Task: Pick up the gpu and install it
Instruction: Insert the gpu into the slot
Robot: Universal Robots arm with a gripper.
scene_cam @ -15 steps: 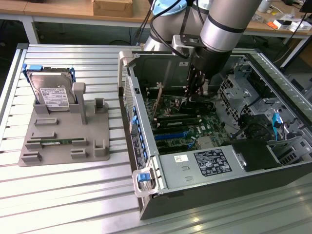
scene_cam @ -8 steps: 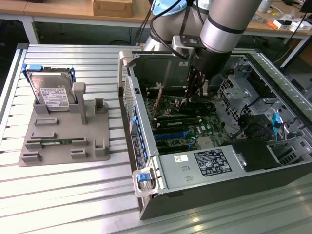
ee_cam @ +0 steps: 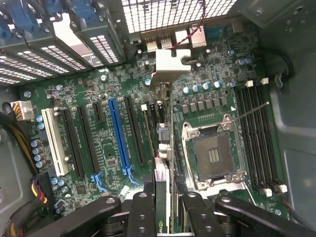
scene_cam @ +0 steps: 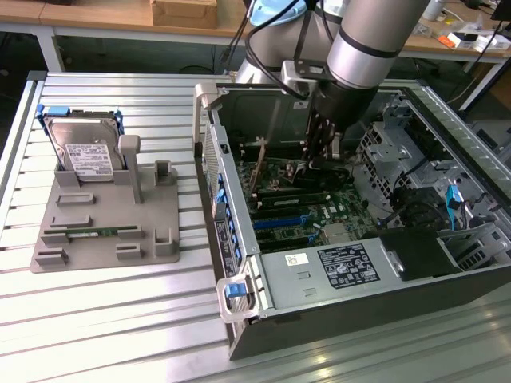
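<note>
The gpu (ee_cam: pixel 163 190) is seen edge-on in the wrist view, a thin dark card with its silver end bracket (ee_cam: pixel 170 64) toward the case's rear grille. My gripper (ee_cam: pixel 168 210) is shut on it, one black finger on each face. The card hangs just above the motherboard, in line with a dark slot (ee_cam: pixel 148 131) between the blue slot (ee_cam: pixel 118 133) and the CPU socket (ee_cam: pixel 215 155). In the exterior view the gripper (scene_cam: pixel 319 155) reaches down inside the open computer case (scene_cam: pixel 319 311), and the arm hides most of the card.
Memory slots (ee_cam: pixel 256 133) lie beyond the socket and a white slot (ee_cam: pixel 54 143) lies on the far side of the blue one. Outside the case, a grey holder (scene_cam: pixel 104 239) carries an upright hard drive (scene_cam: pixel 84 152) and a green memory stick (scene_cam: pixel 100 232). The power supply (scene_cam: pixel 335 267) sits at the case's near end.
</note>
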